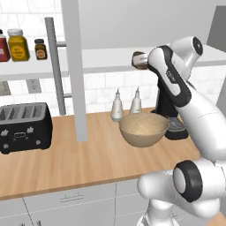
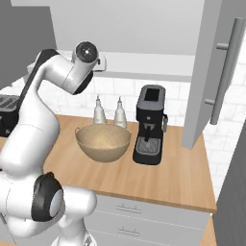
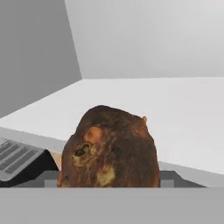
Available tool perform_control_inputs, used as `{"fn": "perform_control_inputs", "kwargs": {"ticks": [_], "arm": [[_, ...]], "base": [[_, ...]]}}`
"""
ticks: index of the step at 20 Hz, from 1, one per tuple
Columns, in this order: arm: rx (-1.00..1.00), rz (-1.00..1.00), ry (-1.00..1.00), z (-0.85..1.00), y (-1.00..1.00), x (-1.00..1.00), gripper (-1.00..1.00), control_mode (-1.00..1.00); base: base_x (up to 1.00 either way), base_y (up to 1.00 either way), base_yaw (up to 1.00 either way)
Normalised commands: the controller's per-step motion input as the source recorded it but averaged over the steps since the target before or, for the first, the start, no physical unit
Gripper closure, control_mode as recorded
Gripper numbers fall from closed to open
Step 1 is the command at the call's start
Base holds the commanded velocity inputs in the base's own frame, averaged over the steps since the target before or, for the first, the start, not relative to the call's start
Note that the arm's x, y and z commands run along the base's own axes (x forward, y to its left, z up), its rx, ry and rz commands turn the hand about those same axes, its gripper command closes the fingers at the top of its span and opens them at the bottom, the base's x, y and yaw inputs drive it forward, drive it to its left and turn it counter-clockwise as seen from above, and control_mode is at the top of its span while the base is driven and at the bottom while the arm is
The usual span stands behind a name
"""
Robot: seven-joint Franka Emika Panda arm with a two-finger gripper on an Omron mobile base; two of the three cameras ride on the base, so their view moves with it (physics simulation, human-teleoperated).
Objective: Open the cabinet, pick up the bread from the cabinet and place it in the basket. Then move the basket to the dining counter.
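Note:
The grey cabinet stands open, its left door (image 1: 73,66) and right door (image 2: 211,67) both swung out. The brown bread (image 3: 109,148) looms large and close in the hand view and hides the fingertips. It is held in the air just off the front edge of the white shelf (image 1: 101,59). From the left base view, the bread (image 1: 138,58) shows at that edge with my gripper (image 1: 142,61) shut on it. The round tan basket (image 1: 143,137) (image 2: 103,153) rests on the wood worktop almost straight below. The dining counter is out of view.
A black coffee machine (image 2: 150,125) stands just right of the basket, and two white bottles (image 1: 117,106) stand behind it. A black toaster (image 1: 24,127) sits at the worktop's left. Spice jars (image 1: 18,45) line the shelf's left end. The open doors jut out over the worktop (image 1: 88,159).

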Motion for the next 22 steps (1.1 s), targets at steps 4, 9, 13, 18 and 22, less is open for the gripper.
{"fn": "perform_control_inputs", "kwargs": {"ticks": [4, 9, 13, 18, 22], "arm": [[0.05, -0.03, 0.18, -0.01, -0.01, -1.00, 1.00, -1.00], [0.01, -0.07, 0.27, -0.23, 0.00, -1.00, 1.00, -1.00], [-0.06, -0.05, 0.34, -1.00, 0.10, -0.92, 1.00, -1.00], [-0.07, -0.11, 0.26, -1.00, 0.11, -0.02, 1.00, -1.00], [-0.11, -0.16, 0.13, -1.00, -0.08, 0.84, 1.00, -1.00]], "base": [[0.00, 0.00, 0.00], [0.00, 0.00, 0.00], [0.00, 0.00, 0.00], [0.00, 0.00, 0.00], [0.00, 0.00, 0.00]]}}
